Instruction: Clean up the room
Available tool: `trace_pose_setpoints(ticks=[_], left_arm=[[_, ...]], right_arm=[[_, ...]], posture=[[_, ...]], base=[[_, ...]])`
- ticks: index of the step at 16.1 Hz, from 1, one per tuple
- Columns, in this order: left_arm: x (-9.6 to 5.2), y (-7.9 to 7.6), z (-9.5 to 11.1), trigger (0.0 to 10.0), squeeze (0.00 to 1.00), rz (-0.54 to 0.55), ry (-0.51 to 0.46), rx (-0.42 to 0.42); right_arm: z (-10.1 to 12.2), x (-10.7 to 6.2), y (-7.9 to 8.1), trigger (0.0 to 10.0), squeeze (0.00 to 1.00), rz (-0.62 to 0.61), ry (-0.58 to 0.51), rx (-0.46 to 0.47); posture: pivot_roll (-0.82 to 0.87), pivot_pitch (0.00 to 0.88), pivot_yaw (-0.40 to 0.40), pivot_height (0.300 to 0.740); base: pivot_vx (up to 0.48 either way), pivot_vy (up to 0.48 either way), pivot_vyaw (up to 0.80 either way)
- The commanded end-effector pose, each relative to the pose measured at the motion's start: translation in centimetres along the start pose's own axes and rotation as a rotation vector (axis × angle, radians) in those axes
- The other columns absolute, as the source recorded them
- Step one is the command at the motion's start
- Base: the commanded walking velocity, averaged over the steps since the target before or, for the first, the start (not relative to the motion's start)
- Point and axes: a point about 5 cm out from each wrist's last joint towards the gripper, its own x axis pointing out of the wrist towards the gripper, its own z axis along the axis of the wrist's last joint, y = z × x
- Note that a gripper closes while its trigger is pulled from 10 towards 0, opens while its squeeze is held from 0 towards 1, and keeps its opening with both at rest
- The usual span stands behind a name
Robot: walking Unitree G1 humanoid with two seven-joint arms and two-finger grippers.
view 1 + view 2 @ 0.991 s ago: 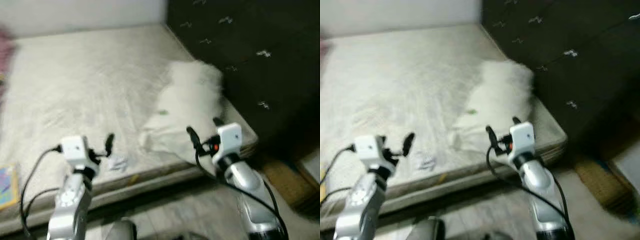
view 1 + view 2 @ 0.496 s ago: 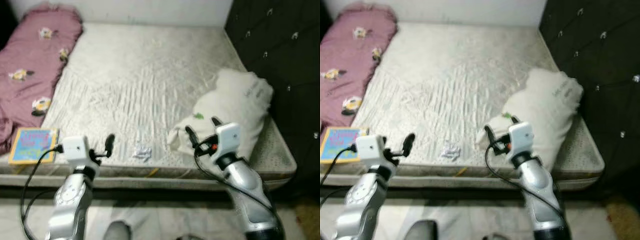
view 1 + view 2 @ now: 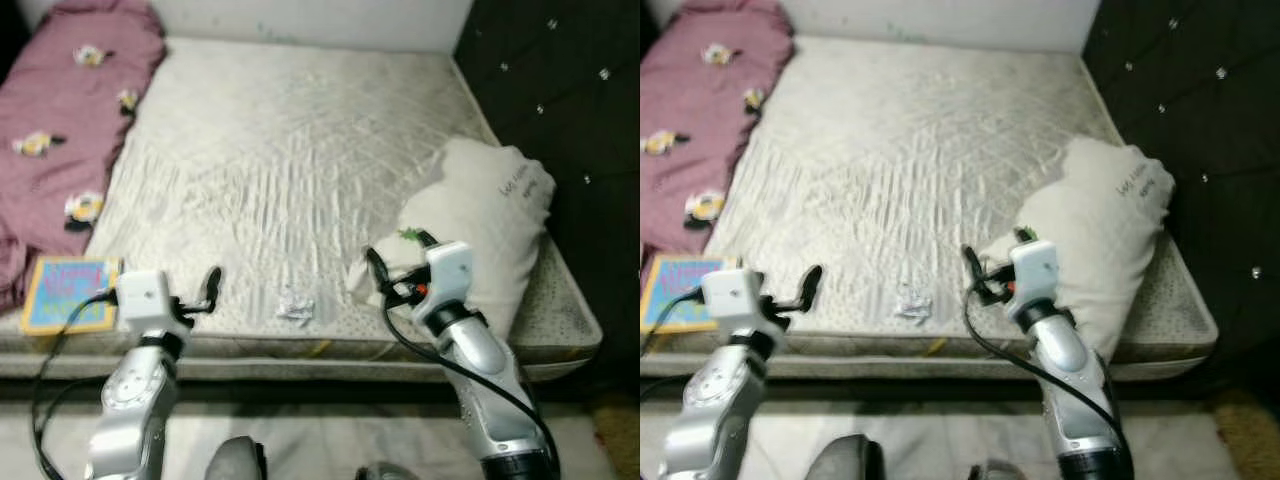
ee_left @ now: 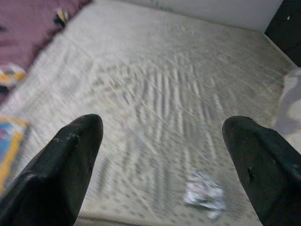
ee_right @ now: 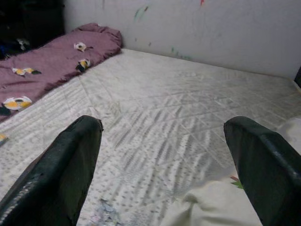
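Note:
A small crumpled white wrapper [image 3: 296,309] lies near the front edge of the bare mattress [image 3: 290,150]; it also appears as the wrapper [image 4: 203,194] ahead of my left gripper. A colourful book [image 3: 68,295] rests on the mattress's front left corner. A maroon blanket [image 3: 55,120] with yellow prints lies along the left side. A white pillow [image 3: 480,225] leans at the right. My left gripper [image 3: 195,295] hovers open at the front edge, left of the wrapper. My right gripper [image 3: 398,255] is open just in front of the pillow's near end.
A dark tufted headboard [image 3: 560,90] rises along the mattress's right side. A white wall [image 5: 188,28] stands behind the bed. Pale floor [image 3: 300,440] runs below the mattress's front edge, where my arms stand.
The camera swung left and steadied, bringing the blanket and book into view. Both arms keep the same raised pose with fingers open.

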Motion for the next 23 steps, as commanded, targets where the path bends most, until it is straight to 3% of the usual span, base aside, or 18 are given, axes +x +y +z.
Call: trace_pose_setpoints(ticks=[1,9,23], left_arm=[[-0.04,-0.49,-0.07,10.0,0.0,-0.014,-0.002,-0.001],[0.04,-1.07,0.36,10.0,0.0,-0.073,-0.029,-0.024],[0.0,-1.14,0.24,10.0,0.0,-0.09,-0.023,-0.028]], right_arm=[[-0.28,-0.44,-0.65,10.0,0.0,-0.018,0.015,-0.009],[-0.25,-0.22,-0.55,10.0,0.0,-0.019,0.008,-0.015],[-0.32,-0.36,-0.76,10.0,0.0,-0.029,0.011,-0.011]], posture=[[0.04,0.089,-0.06,0.74],[0.04,0.084,-0.055,0.74],[0.03,0.086,-0.054,0.74]], base=[[0.0,0.0,0.0],[0.0,0.0,0.0],[0.283,0.0,0.0]])
